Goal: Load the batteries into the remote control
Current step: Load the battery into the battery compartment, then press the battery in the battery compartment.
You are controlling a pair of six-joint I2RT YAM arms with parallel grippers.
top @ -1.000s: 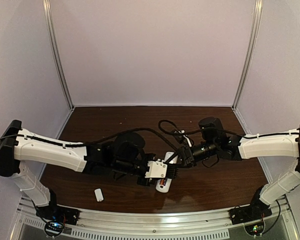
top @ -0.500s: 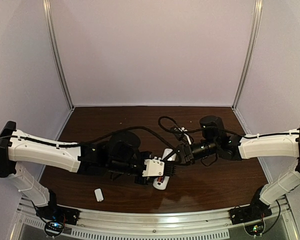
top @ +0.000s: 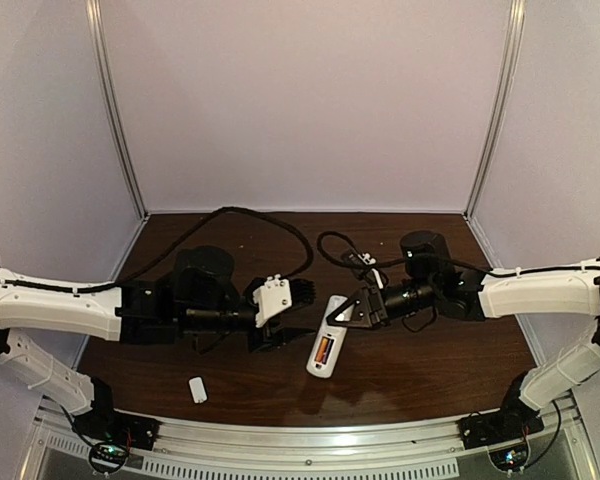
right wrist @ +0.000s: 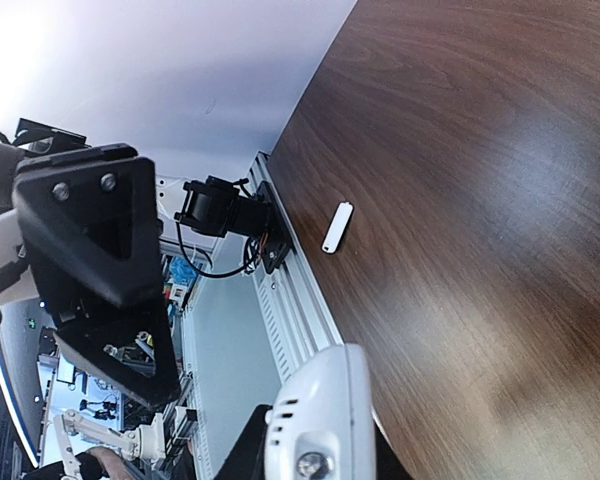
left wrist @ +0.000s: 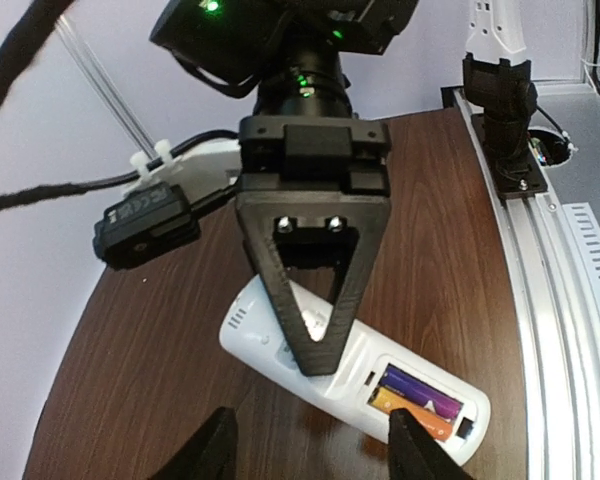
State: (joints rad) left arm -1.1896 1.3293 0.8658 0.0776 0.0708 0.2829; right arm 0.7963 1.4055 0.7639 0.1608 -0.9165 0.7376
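So the remote is held up in the air over the middle of the surface, running at a slight angle from the far side toward the near edge. Its battery bay is open at the near end, and both batteries are sitting in there side by side. The left wrist view shows them best: the purple one sits just beside the orange one.

The right hand comes in from the right edge and is clamped shut on the remote's far end. One of its triangular fingers lies right across the white body.

The left hand is just left of the remote, not touching it. Its fingers are spread about halfway apart with nothing between them.

There's also a small white piece lying by itself close to the near edge, toward the left corner and well apart from the remote (the right wrist view picks it up too).
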